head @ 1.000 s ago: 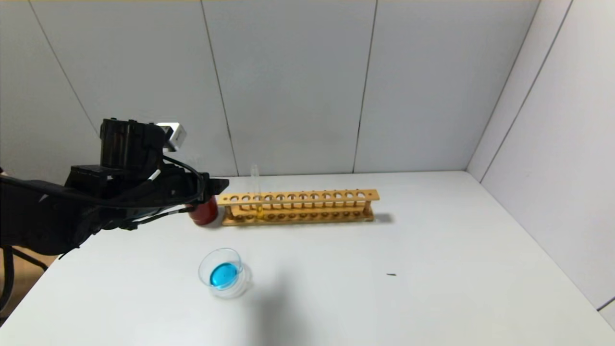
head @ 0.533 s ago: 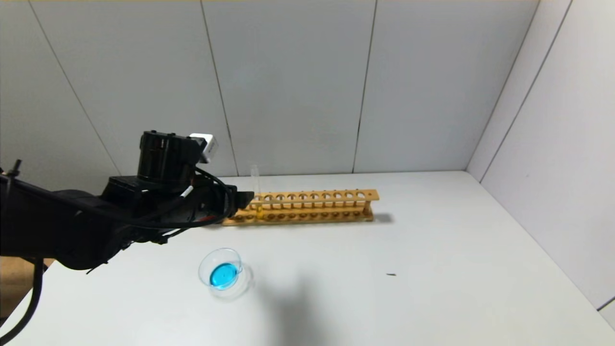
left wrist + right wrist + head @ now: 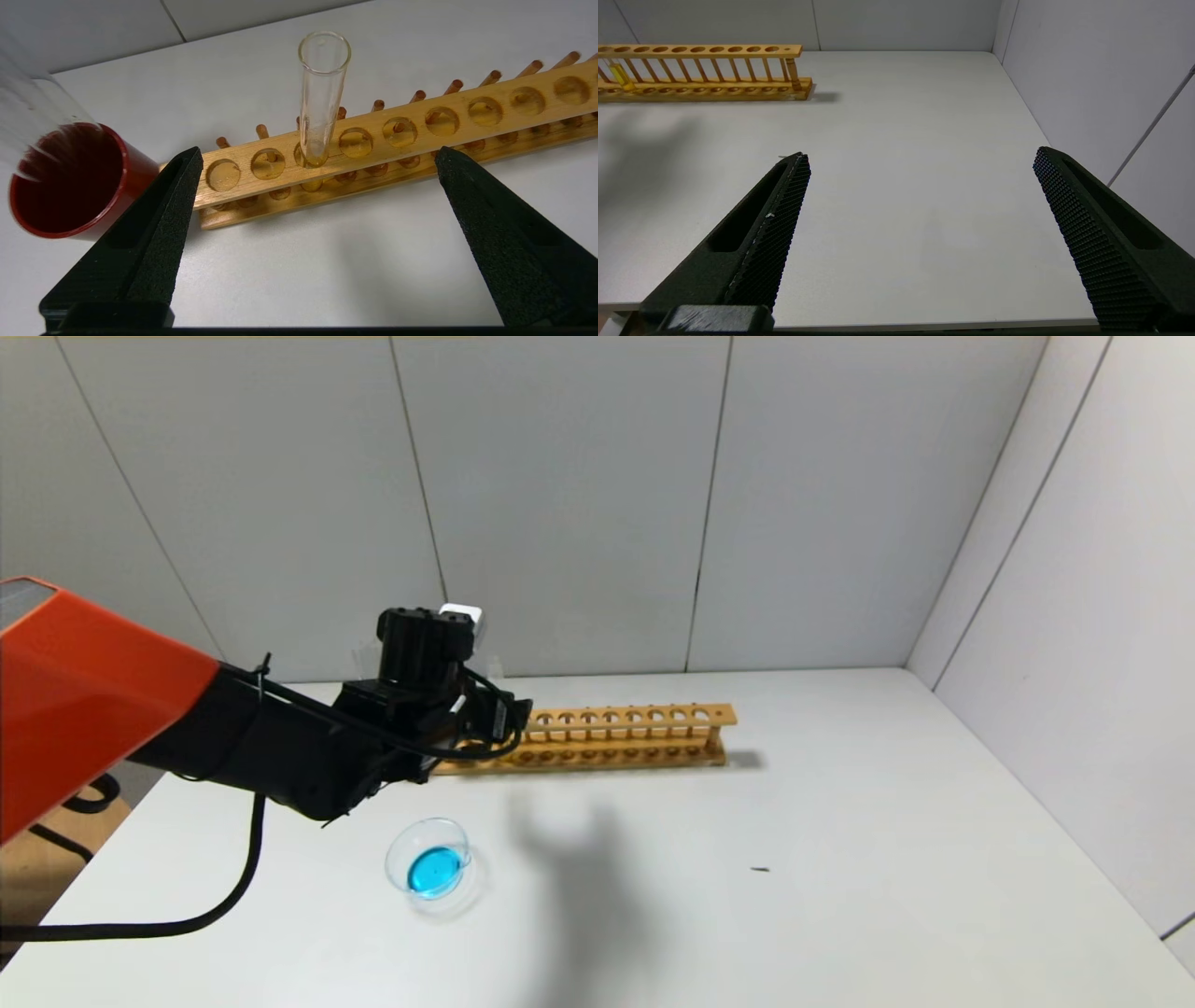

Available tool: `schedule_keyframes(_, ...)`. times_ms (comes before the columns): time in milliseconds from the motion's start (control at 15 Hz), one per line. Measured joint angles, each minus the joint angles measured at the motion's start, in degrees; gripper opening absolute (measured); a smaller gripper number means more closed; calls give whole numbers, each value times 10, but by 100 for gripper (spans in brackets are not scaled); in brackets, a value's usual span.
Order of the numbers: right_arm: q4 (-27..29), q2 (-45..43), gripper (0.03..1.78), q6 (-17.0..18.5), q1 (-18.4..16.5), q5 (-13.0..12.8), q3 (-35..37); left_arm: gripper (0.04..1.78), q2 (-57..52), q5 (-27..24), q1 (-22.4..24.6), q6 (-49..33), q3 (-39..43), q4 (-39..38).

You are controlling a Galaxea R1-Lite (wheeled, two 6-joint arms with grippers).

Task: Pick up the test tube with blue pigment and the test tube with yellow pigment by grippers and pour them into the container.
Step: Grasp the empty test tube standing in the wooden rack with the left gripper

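Note:
The test tube with yellow pigment (image 3: 323, 88) stands upright in a hole near the left end of the wooden rack (image 3: 467, 123); it also shows in the right wrist view (image 3: 619, 74). My left gripper (image 3: 318, 151) is open, level with the rack's front, with the tube centred beyond its fingers and not touched. In the head view the left gripper (image 3: 509, 717) hides this tube. The container (image 3: 434, 866), a clear glass dish, holds blue liquid and sits on the table nearer me than the rack. No tube holding blue liquid shows. My right gripper (image 3: 920, 154) is open and empty over the table's near right.
A dark red cup (image 3: 70, 186) stands just left of the rack with a clear colourless tube (image 3: 42, 116) leaning in it. The white table (image 3: 840, 859) is walled at the back and right. A small dark speck (image 3: 761, 870) lies right of centre.
My left arm has swung right and forward from beside the red cup to the rack's left end. It now covers the red cup and the yellow tube in the head view.

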Motion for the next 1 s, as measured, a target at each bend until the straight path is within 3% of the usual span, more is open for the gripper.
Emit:
schedule_keyframes(733, 0, 0, 175, 0, 0, 0, 0, 173, 86, -1, 13, -2, -86, 19)
schedule_keyframes(867, 0, 0, 175, 0, 0, 0, 0, 162, 93, -1, 14, -2, -96, 19)
schedule_keyframes(1000, 0, 0, 175, 0, 0, 0, 0, 140, 98, -1, 14, -3, -101, 19)
